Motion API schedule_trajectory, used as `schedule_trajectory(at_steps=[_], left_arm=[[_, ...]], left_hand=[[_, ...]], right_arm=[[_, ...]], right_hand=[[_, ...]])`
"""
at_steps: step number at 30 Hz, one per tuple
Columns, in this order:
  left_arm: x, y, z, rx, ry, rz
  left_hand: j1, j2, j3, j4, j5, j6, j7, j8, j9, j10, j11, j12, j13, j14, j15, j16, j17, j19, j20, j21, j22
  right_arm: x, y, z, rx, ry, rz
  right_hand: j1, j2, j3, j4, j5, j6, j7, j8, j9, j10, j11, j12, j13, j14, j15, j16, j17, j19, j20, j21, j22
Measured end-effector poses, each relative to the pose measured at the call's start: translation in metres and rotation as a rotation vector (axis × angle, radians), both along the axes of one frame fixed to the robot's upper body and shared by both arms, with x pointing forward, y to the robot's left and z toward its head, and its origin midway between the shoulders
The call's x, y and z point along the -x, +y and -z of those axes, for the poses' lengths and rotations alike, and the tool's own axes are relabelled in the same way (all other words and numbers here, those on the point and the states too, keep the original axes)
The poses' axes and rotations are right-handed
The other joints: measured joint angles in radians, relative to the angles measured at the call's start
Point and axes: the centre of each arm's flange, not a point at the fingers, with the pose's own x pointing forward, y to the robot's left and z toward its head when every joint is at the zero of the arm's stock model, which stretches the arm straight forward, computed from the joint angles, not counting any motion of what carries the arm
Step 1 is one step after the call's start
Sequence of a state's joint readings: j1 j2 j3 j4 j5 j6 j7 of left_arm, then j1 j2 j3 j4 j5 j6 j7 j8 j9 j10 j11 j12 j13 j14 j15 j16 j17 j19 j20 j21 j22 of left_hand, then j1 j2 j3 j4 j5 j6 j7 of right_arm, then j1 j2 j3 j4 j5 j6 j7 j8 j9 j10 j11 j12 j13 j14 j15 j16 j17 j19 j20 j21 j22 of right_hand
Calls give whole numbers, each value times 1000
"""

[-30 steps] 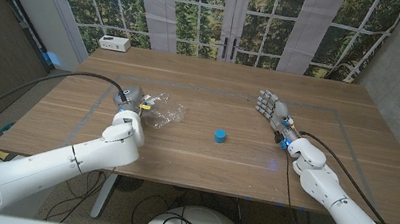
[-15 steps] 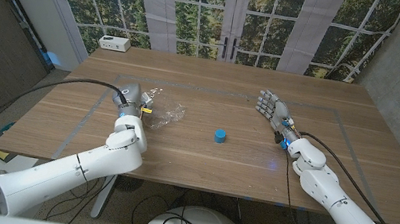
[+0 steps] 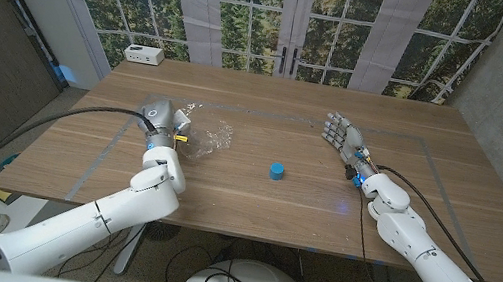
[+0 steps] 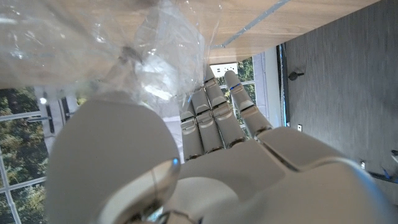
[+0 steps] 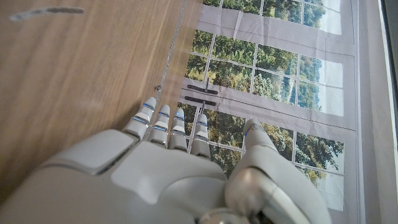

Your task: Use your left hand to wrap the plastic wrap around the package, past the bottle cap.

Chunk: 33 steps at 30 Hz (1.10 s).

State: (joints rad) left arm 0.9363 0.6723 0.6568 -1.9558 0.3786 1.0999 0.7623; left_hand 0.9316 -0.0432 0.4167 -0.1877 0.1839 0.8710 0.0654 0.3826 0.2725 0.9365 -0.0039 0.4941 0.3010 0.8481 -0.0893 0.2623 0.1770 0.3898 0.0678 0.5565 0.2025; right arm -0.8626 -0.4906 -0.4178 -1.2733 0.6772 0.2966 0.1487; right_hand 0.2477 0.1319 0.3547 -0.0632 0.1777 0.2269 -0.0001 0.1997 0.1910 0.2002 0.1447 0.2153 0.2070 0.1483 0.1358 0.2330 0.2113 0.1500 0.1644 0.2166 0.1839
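Evidently the crumpled clear plastic wrap [image 3: 203, 139] sits on the wooden table [image 3: 254, 187] to the left of the small blue bottle cap [image 3: 276, 171], well apart from it, because the carry past that cap has, by my judgement, hardly begun. The left hand [image 3: 162, 119] is at the wrap's far-left end, on the side away from the cap, which suits dragging or lifting the film across toward it. In the left wrist view the film [image 4: 124, 56] bunches against the thumb side while the fingers [image 4: 214, 118] reach straight out beside it; whether any of them actually pinch the film I cannot tell. No separate package can be made out inside the wrap.

The right hand [image 3: 342, 133] waits on the other side of the cap, well clear of it, fingers [image 5: 168, 127] straight, close together and holding nothing, presumably kept out of the left arm's path.
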Motion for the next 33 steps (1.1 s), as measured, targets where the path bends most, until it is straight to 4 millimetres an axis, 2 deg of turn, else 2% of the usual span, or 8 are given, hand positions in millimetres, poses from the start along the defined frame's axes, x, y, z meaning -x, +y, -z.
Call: schedule_trajectory(at_steps=[8, 14, 18, 24, 33], left_arm=[[14, 7, -6, -27, -129, -126], [27, 1, -9, -141, -247, -270], [28, -8, -10, -212, -272, -311], [25, -17, -14, -266, -257, -283], [18, -43, -25, -356, -261, -204]], left_hand=[[0, 0, -4, 4, -2, 3, -3, 0, 8, -4, -4, 3, 14, 0, 0, -5, 0, 0, 0, 8, 0], [0, 0, -8, 8, -2, 3, -3, 0, 13, -9, -9, 3, 28, 0, 0, -8, 0, -6, 6, 8, 3], [0, 0, -12, 12, -8, 3, -3, -1, 17, -15, -15, 10, 28, 0, 0, -15, 1, -12, 10, 8, 5], [4, -4, -12, 12, -8, 4, -3, -1, 22, -15, -15, 10, 29, -1, -1, -15, 2, -21, 2, 8, 5], [6, -6, -16, 16, -10, 4, -3, -5, 23, -20, -20, 10, 36, -1, -1, -15, 7, -23, 0, 8, 5]], right_arm=[[-1, -1, -1, -5, 2, 0], [-3, -1, -1, -9, 9, -7], [-3, -1, -1, -13, 9, -16], [0, -6, 1, -20, 10, -16], [7, -15, 4, -38, 7, -3]], right_hand=[[0, 0, 0, 0, 0, 0, 0, 0, 0, 0, 0, 0, 0, 0, 0, 0, 0, 0, 0, 0, 0], [-3, -3, 0, 0, 0, 0, 0, 0, 0, 0, 0, 0, 0, 0, 0, 0, 0, 0, 0, 0, 0], [-4, -4, 0, 0, 0, 0, 0, -4, 0, 0, 0, 0, 0, 0, 0, 0, 0, 0, 0, 0, 0], [-4, -4, -4, 4, 0, 0, 0, -4, 0, 0, 0, 0, 0, 0, 0, 0, 0, 0, 0, 0, 0], [-13, -5, -8, 1, 0, -2, -2, -4, 0, 0, 0, 0, 0, 0, 0, 0, 5, 6, -6, 0, 0]])
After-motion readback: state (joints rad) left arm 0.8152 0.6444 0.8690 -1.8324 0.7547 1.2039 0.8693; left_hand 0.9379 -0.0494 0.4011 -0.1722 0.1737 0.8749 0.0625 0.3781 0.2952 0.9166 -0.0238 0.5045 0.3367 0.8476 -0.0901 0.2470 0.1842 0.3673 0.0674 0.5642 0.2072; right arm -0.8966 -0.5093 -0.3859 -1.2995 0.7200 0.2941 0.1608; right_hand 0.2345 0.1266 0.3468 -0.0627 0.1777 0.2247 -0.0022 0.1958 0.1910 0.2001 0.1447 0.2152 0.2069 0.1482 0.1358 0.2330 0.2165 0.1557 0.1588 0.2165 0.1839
